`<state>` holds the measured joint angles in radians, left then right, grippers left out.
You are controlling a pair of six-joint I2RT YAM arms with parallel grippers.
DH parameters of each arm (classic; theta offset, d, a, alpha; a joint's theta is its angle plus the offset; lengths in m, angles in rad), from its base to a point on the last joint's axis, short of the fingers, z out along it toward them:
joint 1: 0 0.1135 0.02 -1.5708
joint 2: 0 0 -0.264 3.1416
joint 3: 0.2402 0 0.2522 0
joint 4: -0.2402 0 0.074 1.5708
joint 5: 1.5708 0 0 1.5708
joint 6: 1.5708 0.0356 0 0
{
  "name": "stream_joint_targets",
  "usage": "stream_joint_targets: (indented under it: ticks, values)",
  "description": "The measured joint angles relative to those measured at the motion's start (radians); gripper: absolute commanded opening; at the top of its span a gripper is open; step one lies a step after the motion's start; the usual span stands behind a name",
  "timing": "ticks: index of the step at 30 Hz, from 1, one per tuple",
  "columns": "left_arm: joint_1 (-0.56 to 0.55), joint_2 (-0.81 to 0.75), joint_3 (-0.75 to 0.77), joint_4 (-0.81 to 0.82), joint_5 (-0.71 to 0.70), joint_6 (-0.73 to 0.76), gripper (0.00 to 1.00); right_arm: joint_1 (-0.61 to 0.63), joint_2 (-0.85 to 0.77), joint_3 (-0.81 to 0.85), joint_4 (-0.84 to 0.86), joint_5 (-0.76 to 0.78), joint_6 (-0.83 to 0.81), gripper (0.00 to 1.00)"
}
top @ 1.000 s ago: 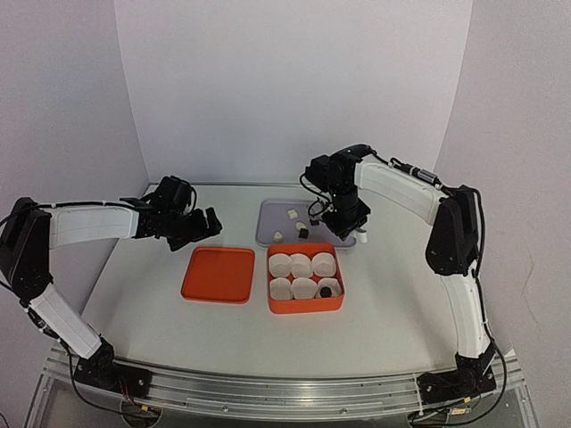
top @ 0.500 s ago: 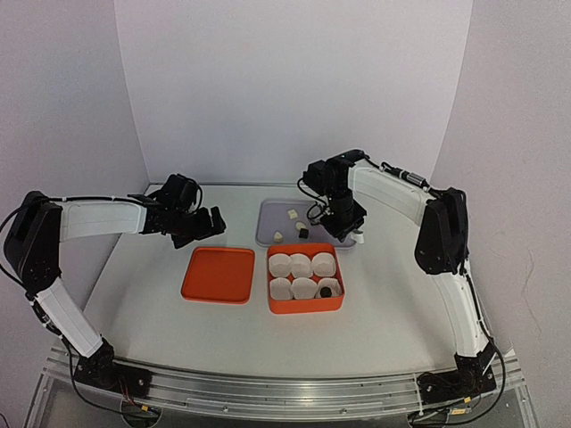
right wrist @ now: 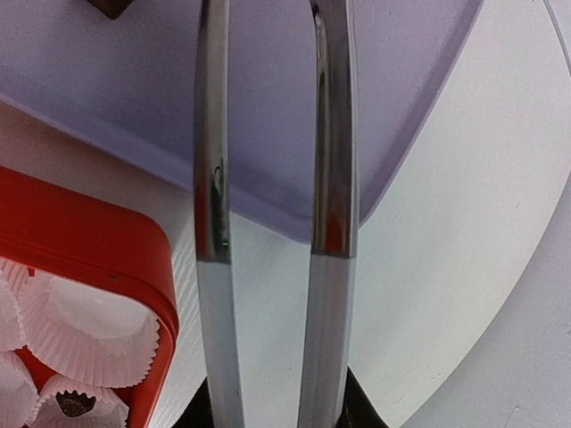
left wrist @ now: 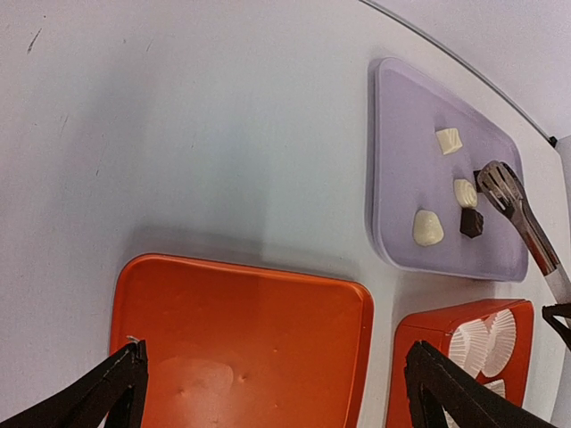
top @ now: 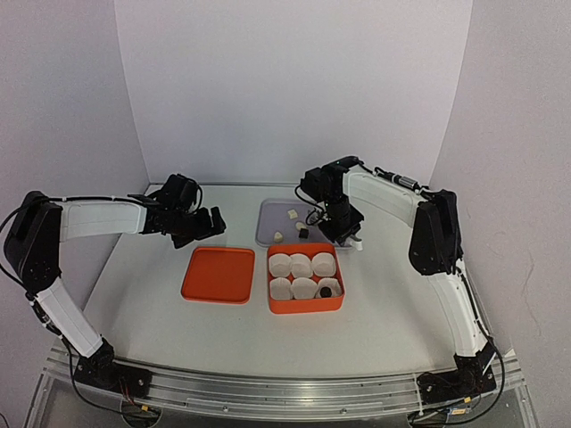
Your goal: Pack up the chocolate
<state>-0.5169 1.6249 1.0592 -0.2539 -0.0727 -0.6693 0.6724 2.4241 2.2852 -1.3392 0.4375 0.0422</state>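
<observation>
left gripper spread wide, near orange lid | right gripper grasping tongs | three white chocolates, two dark chocolates on far purple tray | another dark piece in near-right cup of orange box

- a pale grey-white table fills the middle of the top view. its top is smooth and matte.
- a few faint dark scuffs mark the table's surface in the left wrist view.
- behind the table stands a plain white back wall, flat and bare.
- left of the table a side panel angles inward, faintly lilac.
- right of the table stands a matching panel.
- along the table's near edge runs a silver metal rail.
- a thin dark line trims the table's far edge.
- the light over the table is soft and even, and the shadows on the table are only weak and blurred.
</observation>
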Motion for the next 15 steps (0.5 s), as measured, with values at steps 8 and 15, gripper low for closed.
stream_joint_targets:
  ticks: [8,15]
  values:
    - [0.000,0.000,0.000,0.000,0.000,0.000,1.00,0.000,0.000,0.000,0.000,0.005,0.002,0.19]
    - [0.000,-0.001,-0.006,0.002,-0.001,0.000,1.00,0.000,0.000,0.000,0.000,0.027,0.000,0.16]
